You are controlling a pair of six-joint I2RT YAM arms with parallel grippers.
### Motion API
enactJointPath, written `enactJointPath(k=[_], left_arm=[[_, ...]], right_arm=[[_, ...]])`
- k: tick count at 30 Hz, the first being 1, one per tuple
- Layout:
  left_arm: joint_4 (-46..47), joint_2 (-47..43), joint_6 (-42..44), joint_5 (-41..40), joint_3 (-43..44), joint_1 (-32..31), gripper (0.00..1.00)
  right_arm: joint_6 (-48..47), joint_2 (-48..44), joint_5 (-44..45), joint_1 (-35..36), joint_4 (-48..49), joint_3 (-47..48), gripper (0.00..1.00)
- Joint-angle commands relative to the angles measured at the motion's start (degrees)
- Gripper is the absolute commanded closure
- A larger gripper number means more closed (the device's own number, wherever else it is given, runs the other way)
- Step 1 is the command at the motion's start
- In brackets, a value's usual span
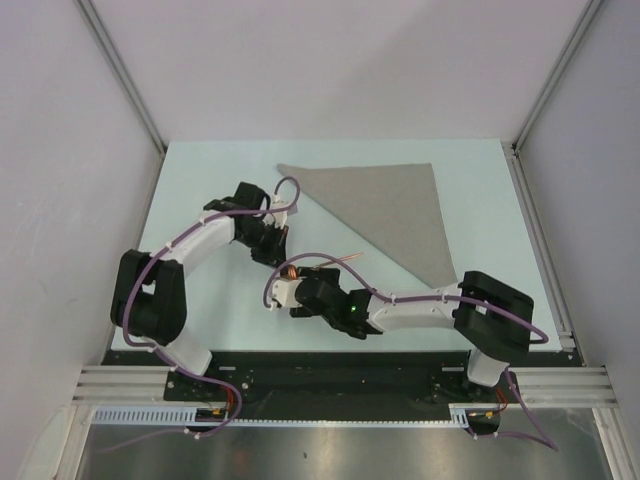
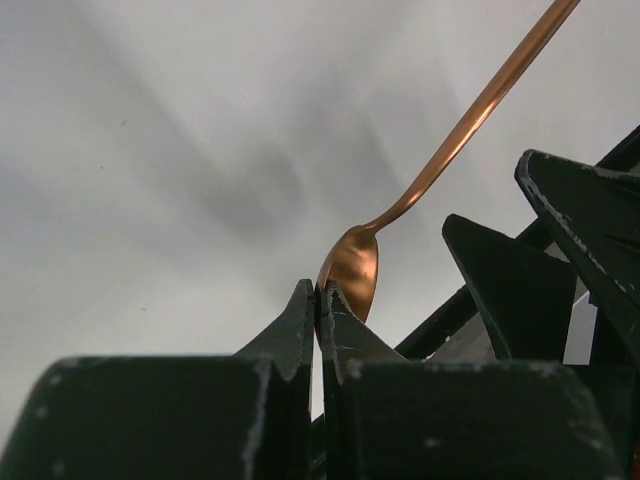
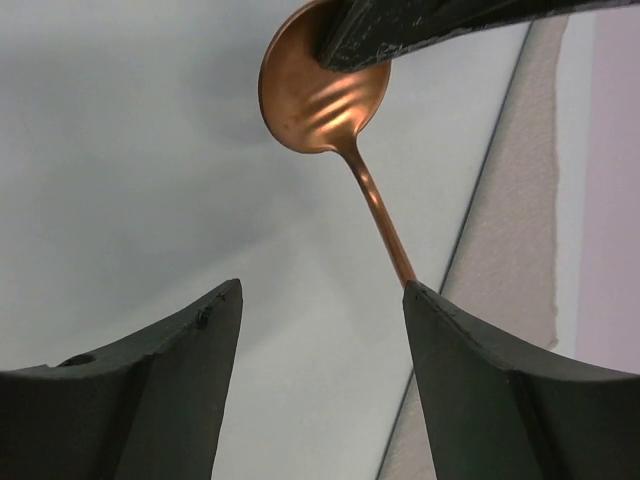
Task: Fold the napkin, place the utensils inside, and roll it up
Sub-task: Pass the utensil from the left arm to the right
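Observation:
The napkin (image 1: 390,210) lies folded into a grey-beige triangle at the back right of the table; its edge shows in the right wrist view (image 3: 520,200). The utensils here are one copper-brown spoon (image 1: 335,258), held off the table. My left gripper (image 1: 275,250) is shut on the rim of the spoon's bowl (image 2: 352,265), and the handle slants up and to the right. My right gripper (image 1: 298,283) is open just below the bowl (image 3: 320,100). The thin handle runs down to the tip of its right finger (image 3: 440,330), with nothing between the jaws.
The pale table (image 1: 220,190) is walled in by white panels at the back and sides. A black base plate (image 1: 330,370) and metal rails run along the near edge. Purple cables loop over both arms.

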Motion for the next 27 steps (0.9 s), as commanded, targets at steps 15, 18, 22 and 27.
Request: enactJointPath(k=[15, 18, 22, 27], left_arm=[[0.26, -3.06, 2.36, -0.10, -1.08, -2.90, 1.00], [0.09, -3.14, 2.88, 0.43, -1.07, -3.07, 1.00], [0.00, -3.67, 3.68, 2.19, -1.43, -3.34, 1.00], [0.17, -3.94, 3.68, 1.32, -1.34, -3.51, 1.00]], right_arm=[[-3.20, 1.63, 0.32, -5.59, 5.33, -0.24, 0.31], [-2.85, 2.59, -0.47, -6.47, 5.68, 0.02, 0.32], [-1.80, 4.26, -1.35, -7.70, 4.99, 1.60, 0.39], [0.75, 7.34, -0.83, -7.61, 1.74, 4.41, 0.71]])
